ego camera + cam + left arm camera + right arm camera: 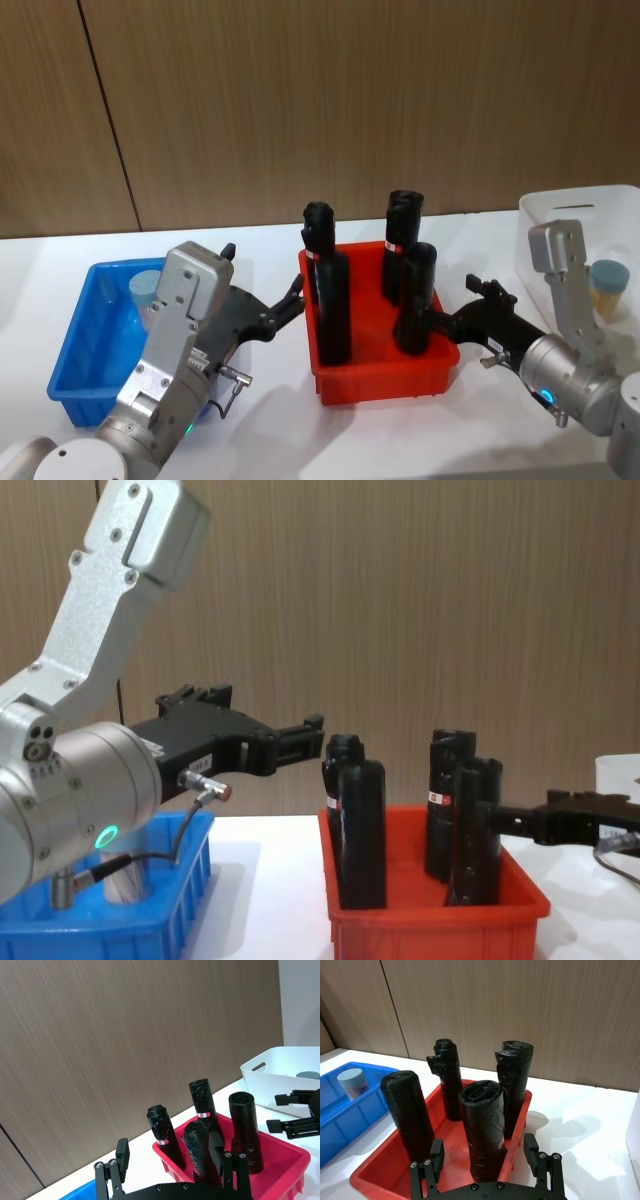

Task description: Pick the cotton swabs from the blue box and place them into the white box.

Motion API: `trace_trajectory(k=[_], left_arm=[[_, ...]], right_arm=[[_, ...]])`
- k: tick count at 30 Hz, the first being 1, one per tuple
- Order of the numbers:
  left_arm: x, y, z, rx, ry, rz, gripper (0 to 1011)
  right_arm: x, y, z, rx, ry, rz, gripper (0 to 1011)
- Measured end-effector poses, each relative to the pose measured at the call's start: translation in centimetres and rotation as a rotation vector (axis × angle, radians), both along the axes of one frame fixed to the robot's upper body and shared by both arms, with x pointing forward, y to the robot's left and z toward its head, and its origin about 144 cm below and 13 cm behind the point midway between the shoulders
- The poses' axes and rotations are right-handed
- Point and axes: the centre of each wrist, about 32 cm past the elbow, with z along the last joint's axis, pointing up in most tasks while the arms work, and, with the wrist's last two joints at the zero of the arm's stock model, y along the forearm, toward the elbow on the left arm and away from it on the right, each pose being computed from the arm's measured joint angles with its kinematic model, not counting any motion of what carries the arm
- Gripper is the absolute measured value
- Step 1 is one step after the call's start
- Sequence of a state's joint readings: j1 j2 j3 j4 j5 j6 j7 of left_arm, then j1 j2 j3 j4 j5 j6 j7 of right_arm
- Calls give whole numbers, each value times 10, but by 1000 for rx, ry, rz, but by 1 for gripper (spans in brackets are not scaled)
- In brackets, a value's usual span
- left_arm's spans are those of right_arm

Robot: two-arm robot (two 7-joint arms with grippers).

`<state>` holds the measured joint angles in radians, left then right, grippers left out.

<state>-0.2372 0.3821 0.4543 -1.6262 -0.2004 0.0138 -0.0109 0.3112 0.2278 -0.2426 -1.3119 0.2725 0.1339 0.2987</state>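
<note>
One cotton swabs jar (pixel 148 290) with a grey-blue lid stands in the blue box (pixel 75 350) at the left, and shows in the right wrist view as the jar (pixel 351 1082) in the blue box (pixel 340 1120). Another jar (pixel 607 285) sits in the white box (pixel 560 205) at the far right. My left gripper (pixel 262 268) hangs open and empty between the blue box and the red bin, above table level; its fingers (pixel 122 1155) stand wide apart. My right gripper (pixel 458 300) is open and empty at the red bin's right side, pointing at it.
A red bin (pixel 380 375) stands in the middle between the two boxes, holding several rolls of black plastic bags. Both grippers flank it closely. A wooden wall runs behind the white table (pixel 270 420), which has free room in front of the bin.
</note>
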Motion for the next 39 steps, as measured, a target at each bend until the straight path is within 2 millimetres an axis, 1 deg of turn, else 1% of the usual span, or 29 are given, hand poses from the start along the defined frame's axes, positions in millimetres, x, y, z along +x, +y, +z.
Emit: trace_trajectory(k=[11,39], left_arm=[[0,0,0,0,0,0,1004],[0,0,0,0,0,0,1004]], right_arm=[[15,5,-3,-2,6,3,1001],[40,21,-3,-23,15,4,1002]])
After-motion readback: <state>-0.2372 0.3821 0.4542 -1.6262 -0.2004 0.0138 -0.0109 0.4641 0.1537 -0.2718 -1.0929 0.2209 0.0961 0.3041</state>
